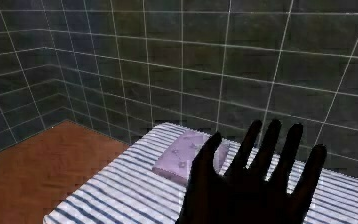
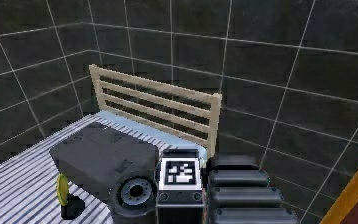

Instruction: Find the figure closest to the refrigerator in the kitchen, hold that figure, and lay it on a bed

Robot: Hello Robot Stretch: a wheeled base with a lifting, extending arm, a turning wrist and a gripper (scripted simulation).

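Note:
A dark figure shaped like an upright hand with spread fingers rises at the bottom of the forward view, in front of a bed with a blue-and-white striped cover and a pale pink pillow. In the arm side view the arm ends at a white marker square. Left of it the gripper hangs over the striped bed, close to something pale blue. A small yellow thing sits at the view's lower left. I cannot tell whether the gripper holds anything.
Dark green tiled walls stand behind the bed. A pale wooden slatted headboard closes the bed's far end. Brown wooden floor lies at the forward view's left. A wooden edge shows at the arm side view's right.

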